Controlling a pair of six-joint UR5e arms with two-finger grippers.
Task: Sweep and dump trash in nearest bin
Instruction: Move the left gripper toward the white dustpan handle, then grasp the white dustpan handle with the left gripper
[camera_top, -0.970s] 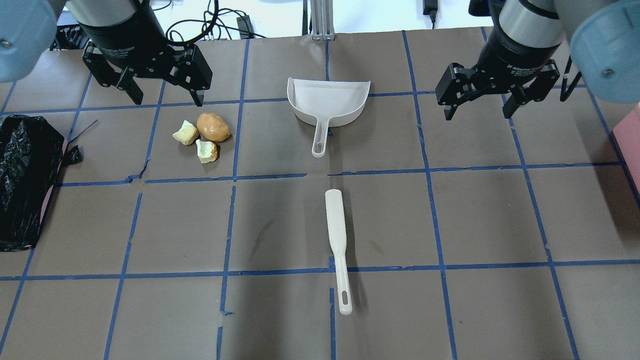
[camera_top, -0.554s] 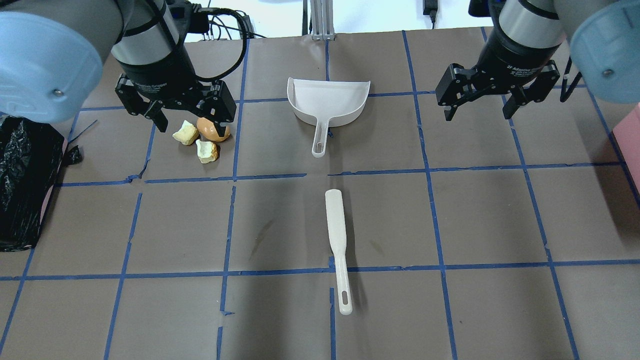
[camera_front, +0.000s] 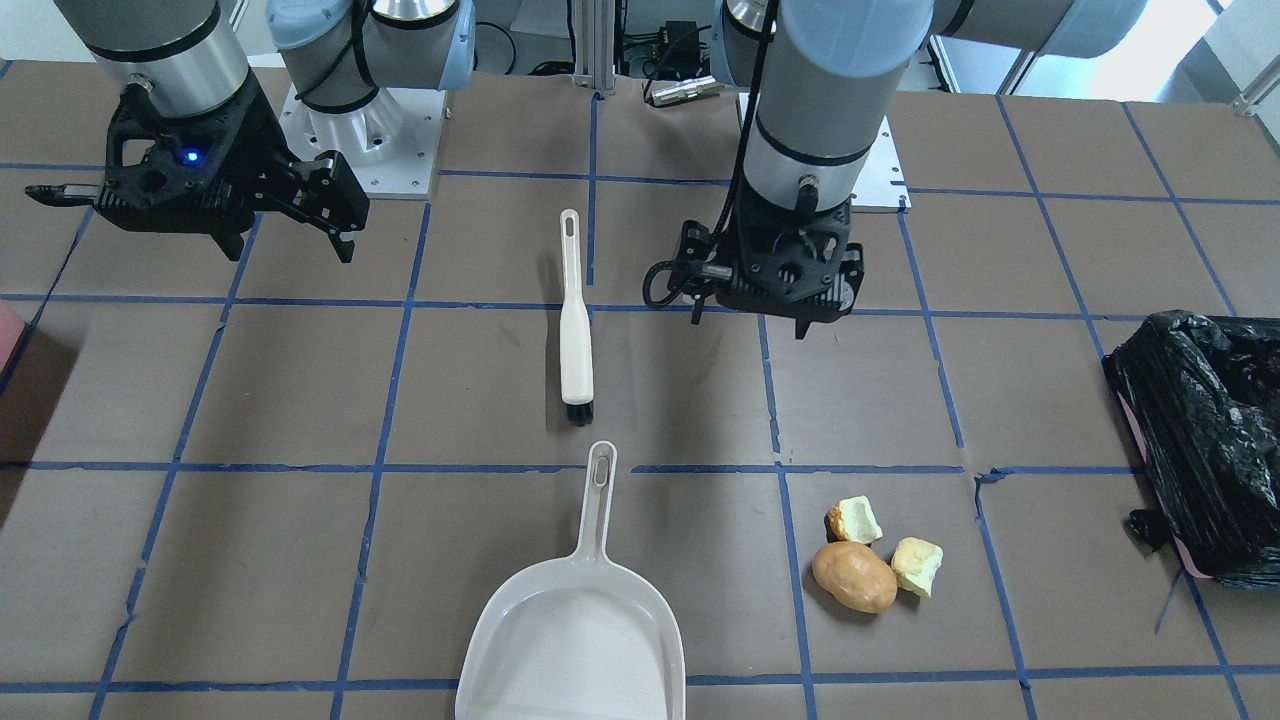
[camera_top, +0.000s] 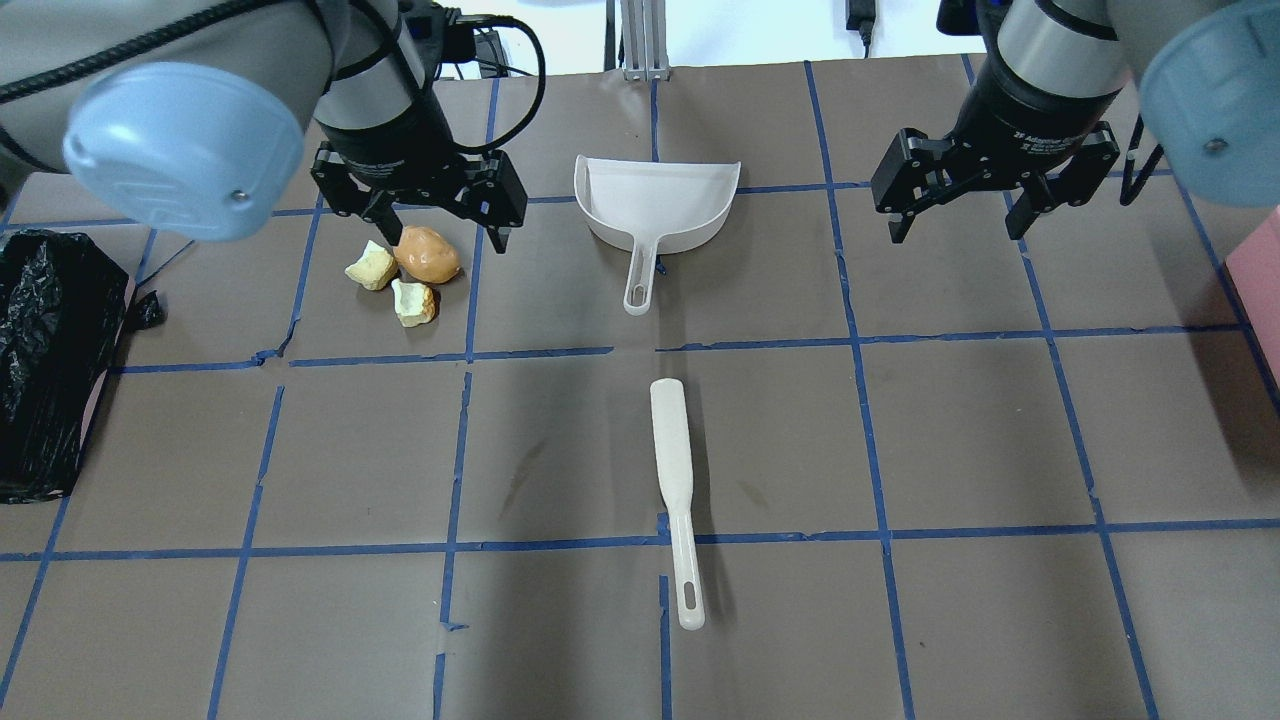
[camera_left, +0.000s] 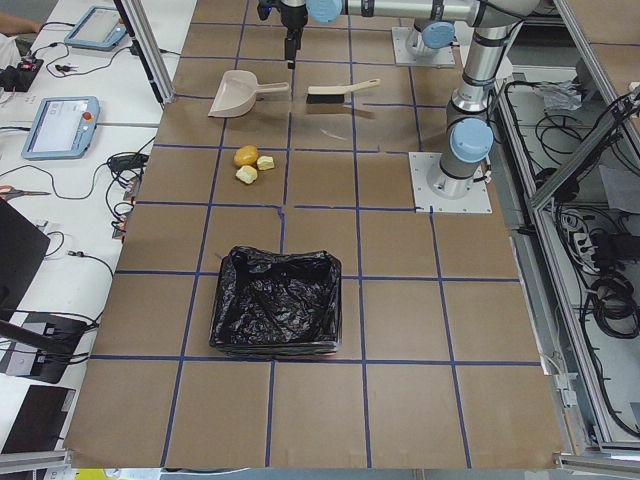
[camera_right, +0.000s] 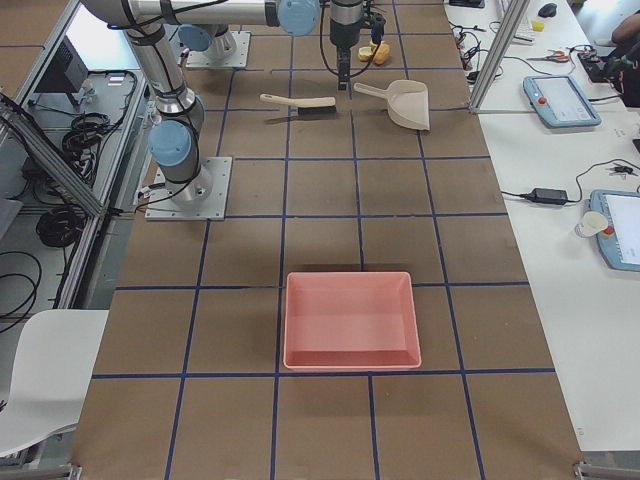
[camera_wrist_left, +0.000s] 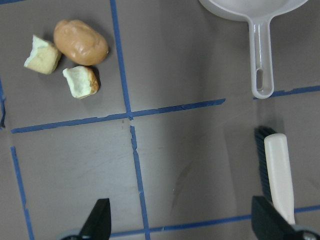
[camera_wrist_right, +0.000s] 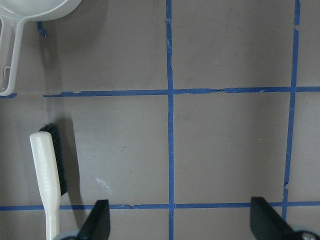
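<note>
The brown table (camera_top: 960, 440) is taped into blue squares. The bin (camera_top: 50, 340), lined with a crinkled black bag, sits near the table's left end. A pink tray (camera_right: 348, 320) sits near the right end.

The left claw (camera_wrist_left: 181, 222) hangs in the air over the left half of the table. Its fingers are spread wide and it has hold of nothing. The right claw (camera_top: 953, 230) hangs over the right half, also spread wide and empty.

A white dustpan (camera_top: 655, 200) lies near the middle of the far edge, with its handle pointing back at the robot. A white brush (camera_top: 672, 450) lies in line with that handle, closer to the robot, with its dark bristles towards the pan.

The trash lies on the table between the bin and the dustpan, nearer the pan. It is a brown bun (camera_top: 427, 254) with two pale chunks (camera_top: 371, 266) (camera_top: 414, 302) right beside it. None of it is between the left claw's fingers. In that claw's own camera the three pieces lie ahead and off to one side, apart from both fingertips.
</note>
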